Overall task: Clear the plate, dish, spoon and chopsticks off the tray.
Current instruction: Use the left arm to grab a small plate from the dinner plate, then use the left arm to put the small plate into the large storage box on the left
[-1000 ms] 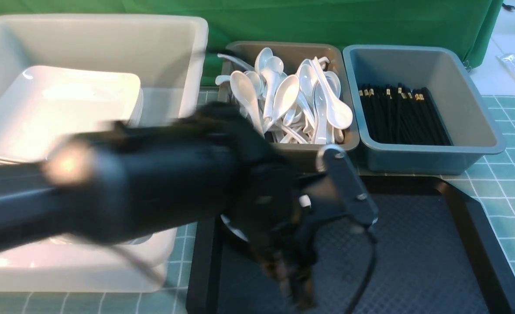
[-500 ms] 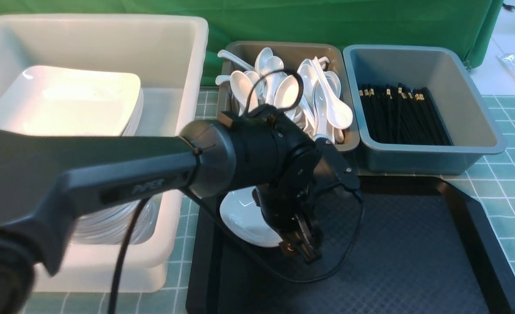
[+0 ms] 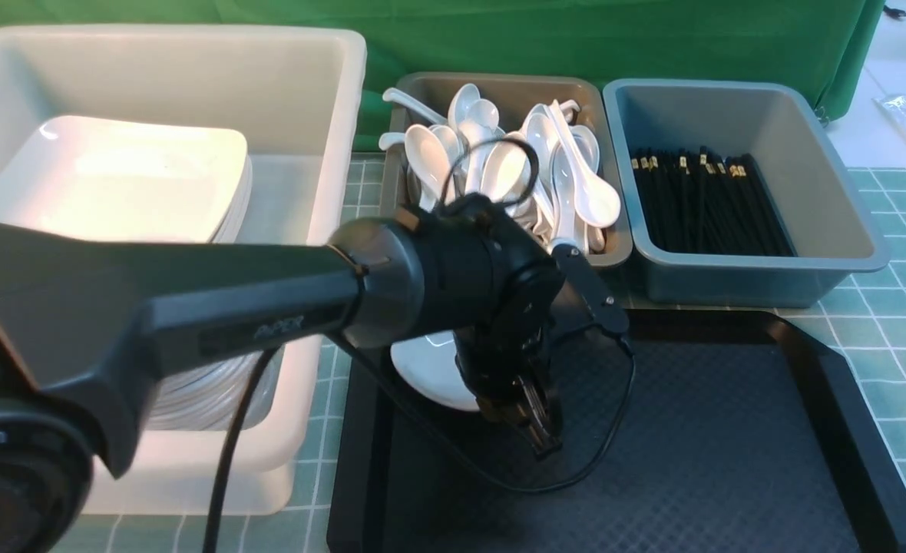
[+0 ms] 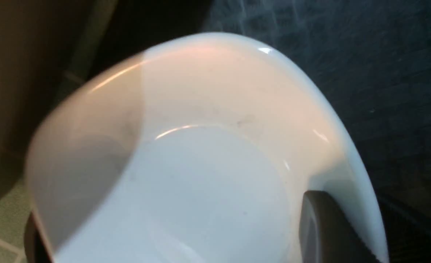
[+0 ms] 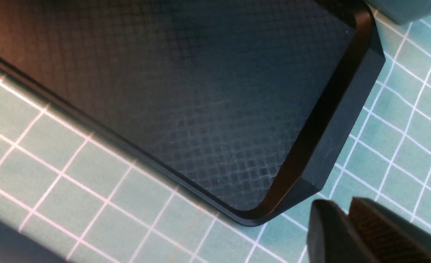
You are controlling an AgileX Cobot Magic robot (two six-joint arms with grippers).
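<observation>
Evidently the left tool (image 3: 537,430) pinches the dish (image 4: 201,146) rim at the far-left corner of the tray (image 3: 729,461) for lifting off; right tool (image 5: 341,210) narrow, empty.

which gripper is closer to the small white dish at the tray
Left. The left gripper grips the rim of the dish; the right gripper hangs near a corner of the tray, well away.

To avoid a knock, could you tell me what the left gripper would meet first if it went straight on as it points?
The tray: the left gripper points down at its floor, close below it. It grips the dish, whose underside may touch first; depth is unclear.
</observation>
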